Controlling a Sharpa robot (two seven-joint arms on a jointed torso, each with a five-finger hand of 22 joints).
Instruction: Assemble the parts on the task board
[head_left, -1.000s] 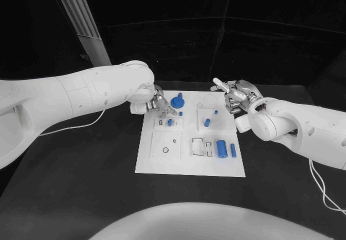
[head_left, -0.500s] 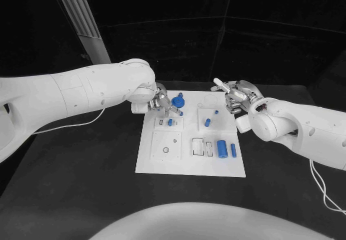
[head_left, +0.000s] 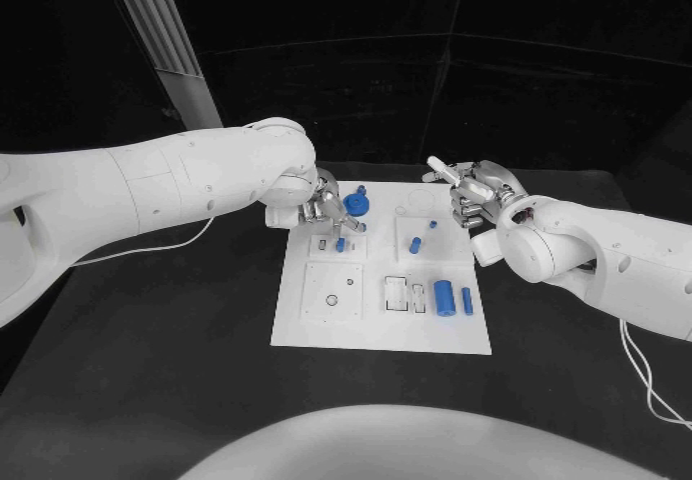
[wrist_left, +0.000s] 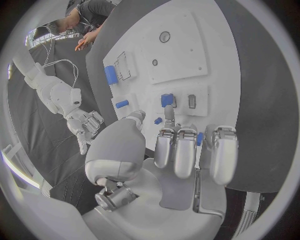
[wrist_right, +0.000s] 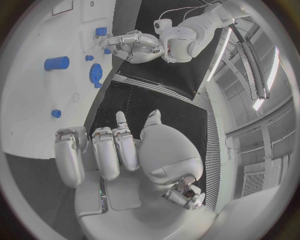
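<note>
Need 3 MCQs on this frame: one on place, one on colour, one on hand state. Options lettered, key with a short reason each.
1. Where does the large blue cylinder lie on the task board?
A. In the half nearer the robot, toward its right arm's side
B. At the far edge, toward its left arm's side
C. Off the board, on the table

2. What colour is the gear-shaped part by the left hand?
A. Red
B. Blue
C. Yellow

3. What is the state of the right hand?
A. Gripping the large cylinder
B. Pressing flat on the board
C. Holding nothing, fingers apart

Key:
1 A, the head view shows it low on the board's right side.
2 B, it shows blue in the head view and the right wrist view.
3 C, the right wrist view shows bare fingers above the board's edge.
</note>
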